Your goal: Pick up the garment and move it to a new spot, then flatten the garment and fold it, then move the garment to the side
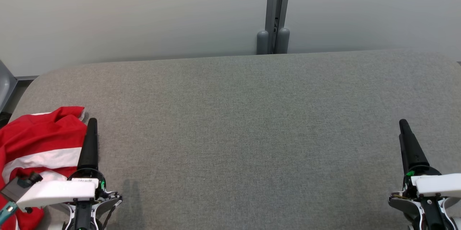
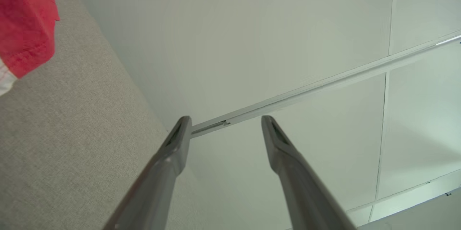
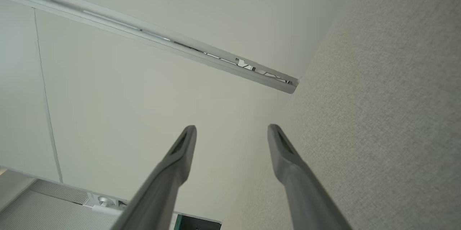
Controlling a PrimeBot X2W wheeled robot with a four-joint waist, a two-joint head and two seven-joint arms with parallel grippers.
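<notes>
The garment (image 1: 39, 140) is red with a white stripe and lies crumpled at the near left corner of the grey padded table (image 1: 230, 115). My left gripper (image 1: 92, 125) hovers just right of it, fingers pointing away from me, apart from the cloth. In the left wrist view the left gripper (image 2: 226, 123) is open and empty, with a red hem of the garment (image 2: 25, 17) at the upper left. My right gripper (image 1: 403, 125) stands at the near right over bare table. In the right wrist view the right gripper (image 3: 232, 131) is open with nothing between its fingers.
A pale wall runs behind the table's far edge, with a grey post (image 1: 275, 10) at its middle. The table's grey fabric (image 3: 389, 97) stretches wide between the two arms. A grey object (image 1: 5, 86) sits off the table's far left corner.
</notes>
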